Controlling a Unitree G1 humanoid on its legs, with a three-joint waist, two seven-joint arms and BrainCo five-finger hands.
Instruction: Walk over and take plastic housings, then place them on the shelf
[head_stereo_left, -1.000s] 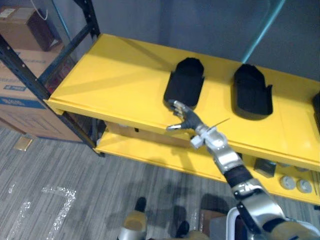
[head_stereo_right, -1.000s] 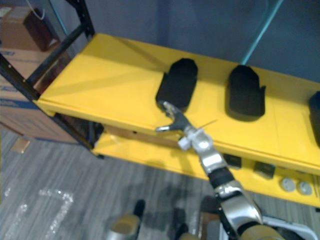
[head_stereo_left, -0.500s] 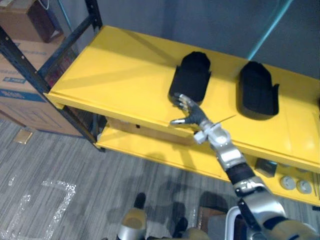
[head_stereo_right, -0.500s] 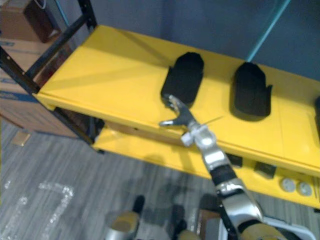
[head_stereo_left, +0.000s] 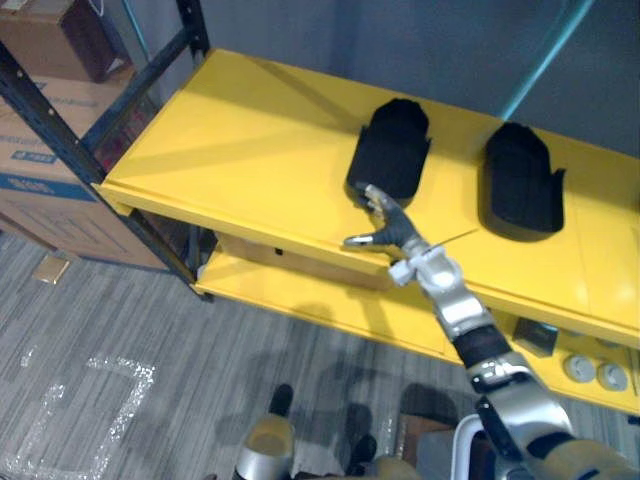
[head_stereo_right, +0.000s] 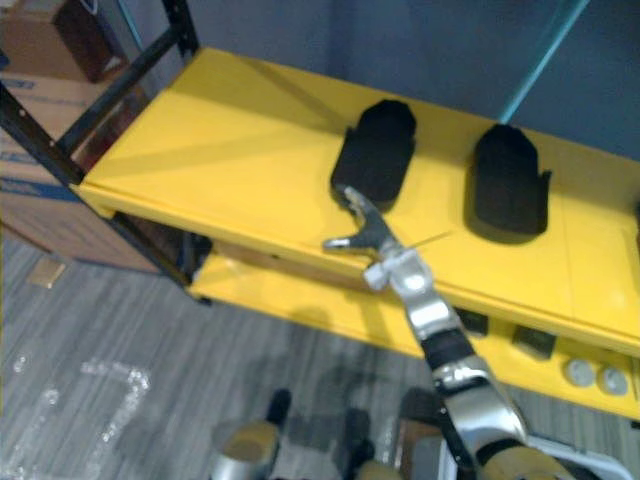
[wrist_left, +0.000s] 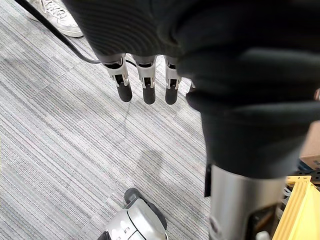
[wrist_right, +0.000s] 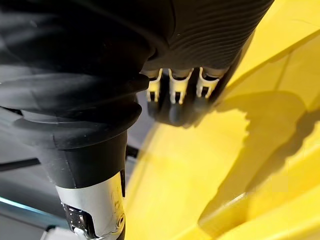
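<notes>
Two black plastic housings lie on the top board of the yellow shelf (head_stereo_left: 240, 140): the left housing (head_stereo_left: 392, 148) and the right housing (head_stereo_left: 522, 180). My right hand (head_stereo_left: 385, 225) reaches over the shelf's front edge to the near end of the left housing. Its fingers (wrist_right: 174, 87) are straight, with their dark tips at the housing's near edge and the thumb spread out to the side. It holds nothing. My left hand (wrist_left: 145, 85) hangs over the grey floor with straight fingers, empty.
Cardboard boxes (head_stereo_left: 50, 130) stand left of the shelf behind its black upright (head_stereo_left: 60, 140). The lower yellow board carries small parts (head_stereo_left: 580, 365) at the right. A teal pole (head_stereo_left: 540, 50) rises behind the shelf. A person's shoe (wrist_left: 55, 20) is on the floor.
The whole picture has shifted a little, so the camera moved. My right hand stays at the near end of the left housing, fingers straight.
</notes>
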